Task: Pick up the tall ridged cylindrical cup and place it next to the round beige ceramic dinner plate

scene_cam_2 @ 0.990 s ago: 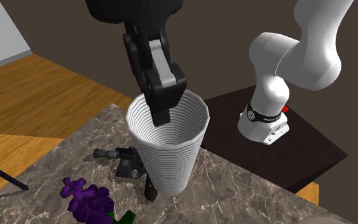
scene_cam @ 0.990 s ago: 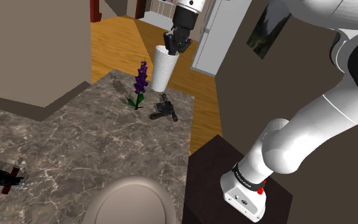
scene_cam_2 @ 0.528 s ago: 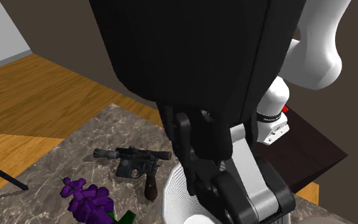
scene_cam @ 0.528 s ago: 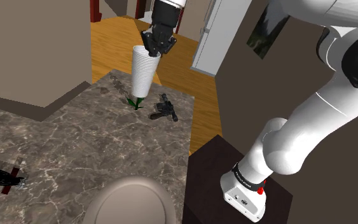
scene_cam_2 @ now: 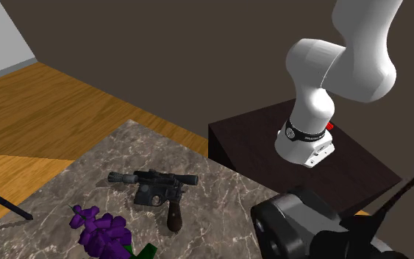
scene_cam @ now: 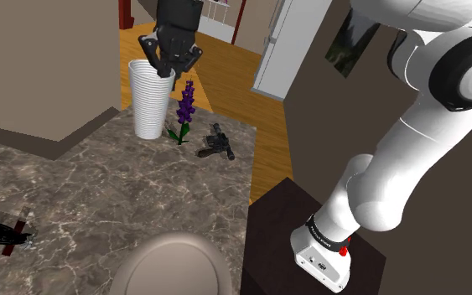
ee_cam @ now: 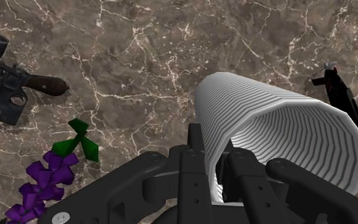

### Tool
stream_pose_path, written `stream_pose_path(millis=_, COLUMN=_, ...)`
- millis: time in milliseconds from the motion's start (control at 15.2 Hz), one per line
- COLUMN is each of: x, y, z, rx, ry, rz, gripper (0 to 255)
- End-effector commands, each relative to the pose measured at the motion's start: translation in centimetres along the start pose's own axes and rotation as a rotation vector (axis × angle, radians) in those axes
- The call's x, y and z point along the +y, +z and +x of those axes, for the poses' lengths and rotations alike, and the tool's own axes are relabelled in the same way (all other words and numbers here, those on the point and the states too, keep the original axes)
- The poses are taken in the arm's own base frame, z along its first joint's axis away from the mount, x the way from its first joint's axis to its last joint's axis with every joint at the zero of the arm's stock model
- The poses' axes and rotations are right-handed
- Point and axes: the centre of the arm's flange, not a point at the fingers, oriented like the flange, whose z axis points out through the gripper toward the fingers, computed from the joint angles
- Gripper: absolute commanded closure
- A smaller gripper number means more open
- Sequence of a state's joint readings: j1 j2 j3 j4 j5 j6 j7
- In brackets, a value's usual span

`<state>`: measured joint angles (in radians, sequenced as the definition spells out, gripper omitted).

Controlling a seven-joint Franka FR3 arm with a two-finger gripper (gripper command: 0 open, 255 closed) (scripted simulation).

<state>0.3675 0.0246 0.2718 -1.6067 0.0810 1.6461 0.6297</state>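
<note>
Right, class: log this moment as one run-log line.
gripper: shut on white ridged cup rim | cup: upright, beside purple flower | plate: far from cup | placement: not done

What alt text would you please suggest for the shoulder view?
A black end effector clasps the rim of an upright white ridged cup at the far end of the marbled table, beside a purple flower and a dark pistol. A beige plate lies at the near edge.
</note>
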Motion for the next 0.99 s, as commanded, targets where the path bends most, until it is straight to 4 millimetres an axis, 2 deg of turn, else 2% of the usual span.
stream_pose_path(millis=0, x=-2.9, y=0.3, z=-0.2, rx=0.000, ry=0.001, rz=0.001, gripper=255)
stream_pose_path(millis=132, x=-5.0, y=0.5, z=-0.3, rx=0.000, ry=0.001, rz=0.001, gripper=255)
stream_pose_path(millis=924, x=-4.5, y=6.8, z=-0.1, rx=0.000, ry=0.001, rz=0.001, gripper=255)
